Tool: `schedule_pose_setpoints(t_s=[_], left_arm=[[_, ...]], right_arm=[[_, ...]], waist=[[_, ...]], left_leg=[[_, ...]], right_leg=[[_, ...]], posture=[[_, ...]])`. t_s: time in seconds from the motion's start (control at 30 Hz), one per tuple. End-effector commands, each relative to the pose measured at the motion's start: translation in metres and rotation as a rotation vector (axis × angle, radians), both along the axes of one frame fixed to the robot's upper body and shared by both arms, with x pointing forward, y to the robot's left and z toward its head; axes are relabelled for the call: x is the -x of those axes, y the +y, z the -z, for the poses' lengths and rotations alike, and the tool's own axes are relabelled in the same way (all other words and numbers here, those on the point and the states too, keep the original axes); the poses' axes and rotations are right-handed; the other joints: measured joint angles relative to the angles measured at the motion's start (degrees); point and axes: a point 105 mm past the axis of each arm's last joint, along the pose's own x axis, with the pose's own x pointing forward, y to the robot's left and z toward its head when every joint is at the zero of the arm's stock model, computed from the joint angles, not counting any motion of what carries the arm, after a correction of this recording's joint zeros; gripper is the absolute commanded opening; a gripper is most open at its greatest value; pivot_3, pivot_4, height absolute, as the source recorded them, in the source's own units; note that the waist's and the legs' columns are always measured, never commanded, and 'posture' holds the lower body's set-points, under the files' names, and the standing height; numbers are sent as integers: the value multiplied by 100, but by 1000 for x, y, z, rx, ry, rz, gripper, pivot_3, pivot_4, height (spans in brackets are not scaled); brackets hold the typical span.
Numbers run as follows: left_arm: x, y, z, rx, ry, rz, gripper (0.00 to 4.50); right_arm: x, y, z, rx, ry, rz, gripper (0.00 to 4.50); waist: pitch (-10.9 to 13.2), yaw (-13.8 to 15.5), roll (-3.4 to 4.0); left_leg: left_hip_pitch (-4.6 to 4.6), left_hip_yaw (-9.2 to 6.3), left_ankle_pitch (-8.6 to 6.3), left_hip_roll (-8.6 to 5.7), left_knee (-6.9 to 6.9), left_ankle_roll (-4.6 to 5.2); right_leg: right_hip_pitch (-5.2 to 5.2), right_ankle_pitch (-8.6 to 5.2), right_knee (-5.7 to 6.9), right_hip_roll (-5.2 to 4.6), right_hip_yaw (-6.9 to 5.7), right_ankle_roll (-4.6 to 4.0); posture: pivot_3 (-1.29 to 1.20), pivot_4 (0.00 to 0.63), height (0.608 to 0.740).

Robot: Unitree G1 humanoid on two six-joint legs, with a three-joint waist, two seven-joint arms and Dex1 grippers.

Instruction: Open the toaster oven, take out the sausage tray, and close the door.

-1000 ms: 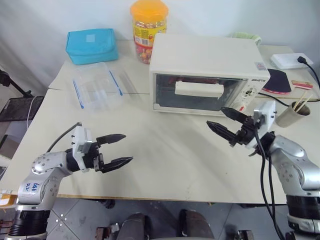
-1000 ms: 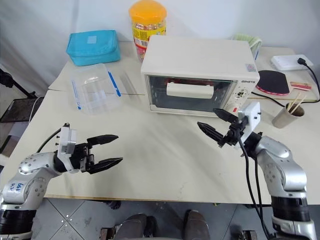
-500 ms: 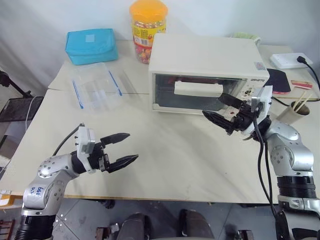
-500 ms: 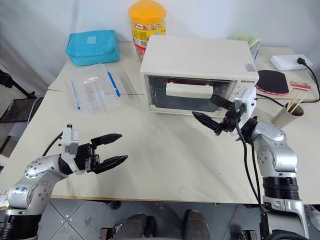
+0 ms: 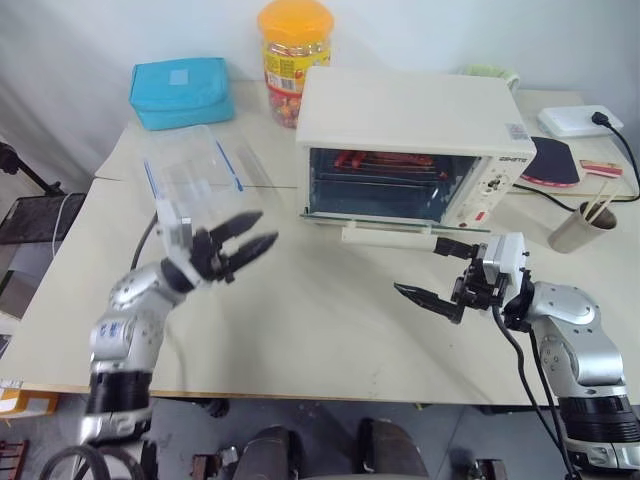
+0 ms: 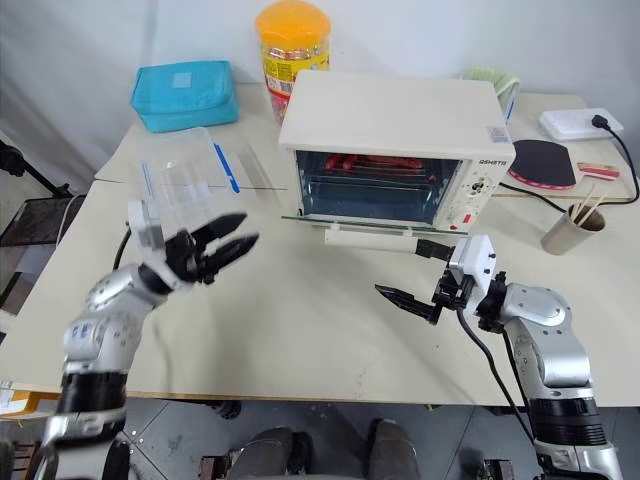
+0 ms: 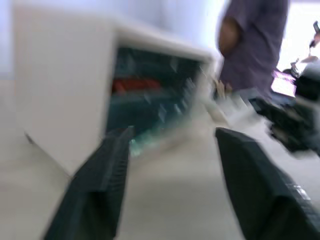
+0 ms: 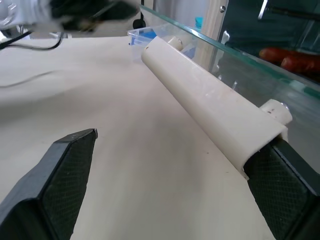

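The cream-white toaster oven [image 5: 410, 115] stands at the back of the table. Its glass door [image 5: 360, 221] is tilted partly open, with the white bar handle [image 5: 388, 233] at the front. Red sausages [image 5: 375, 158] show inside on the sausage tray, high in the cavity; the tray's metal is hard to make out. My right gripper [image 5: 417, 266] is open just in front of the handle. In the right wrist view the handle's end [image 8: 210, 100] rests beside one of its fingers [image 8: 282, 182]. My left gripper [image 5: 268, 226] is open, raised left of the oven and pointing at it.
A clear plastic box with blue clips [image 5: 195, 170], a blue pouch [image 5: 183, 90] and an orange-lidded jar [image 5: 297, 55] stand at the back left. A paper cup with sticks [image 5: 585, 225] and cables lie at the right. A person [image 7: 252, 45] stands beyond the table.
The oven door has swung from shut to partly open. My right gripper has drawn back toward me. My left arm has risen forward toward the oven, its fingers closer together.
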Motion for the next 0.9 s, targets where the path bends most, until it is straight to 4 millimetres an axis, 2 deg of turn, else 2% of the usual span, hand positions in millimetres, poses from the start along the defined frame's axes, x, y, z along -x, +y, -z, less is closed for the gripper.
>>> schedule_pose_setpoints(t_s=[0.03, 0.17, 0.33, 0.43, 0.53, 0.67, 0.73, 0.83, 0.9], left_arm=[[-20, -18, -8, -14, -39, -21, 1288], [-42, -40, -5, -57, -23, -28, 14], [-54, -61, 5, -89, -9, -23, 14], [-48, -78, 12, -105, -3, 47, 14], [-42, -82, 21, -152, -9, 81, 14], [-39, -82, 32, -163, 30, 95, 14], [-36, -82, 41, -200, 49, 106, 14], [-28, -83, 57, -271, 55, 134, 14], [-22, -84, 66, -300, 64, 151, 14]], right_arm=[[2, 1, -8, 19, -66, -21, 4500], [0, 0, -7, 30, -79, -8, 4500], [0, -1, -7, 35, -92, 16, 4500], [7, -11, 0, 20, -93, 97, 4500], [19, -21, 10, 23, -63, 148, 4500], [43, -45, 30, 36, -4, 279, 4500], [57, -64, 38, 50, 24, 371, 4500], [67, -85, 38, 66, 31, 480, 4500], [69, -98, 31, 78, 12, 535, 4500]], waist=[[0, 1, 0], [1, 11, -5], [3, 7, -7], [3, 29, -8], [4, 92, -9], [3, 161, -10], [3, 163, -9], [5, 146, -13], [4, 133, -12]], left_leg=[[-1, 0, 0, 0, -1, 0], [-3, 0, -1, -12, 0, 3], [-6, 1, 0, -11, 0, 3], [-6, 0, 0, -9, -1, 3], [-13, -7, -1, -8, 0, 3], [-15, -9, 0, -8, 6, 4], [-15, -7, 0, -8, 11, 5], [-11, -5, 1, -6, 18, 7], [-5, -1, 1, -1, 19, 7]], right_leg=[[0, 0, -4, 0, -4, 1], [3, 3, -7, -1, -18, 5], [2, 3, -10, 0, -39, 5], [2, 3, -9, -1, -42, 5], [1, 3, -11, -2, -49, 5], [4, 3, -13, -5, -50, 6], [6, 4, -12, -5, -48, 7], [12, 5, -12, -6, -43, 10], [13, 5, -9, -6, -37, 10]], posture=[[0, 150, 740], [0, 150, 740], [0, 150, 740], [0, 150, 740], [0, 150, 740], [0, 150, 740], [0, 150, 740], [0, 150, 740], [0, 150, 740]])
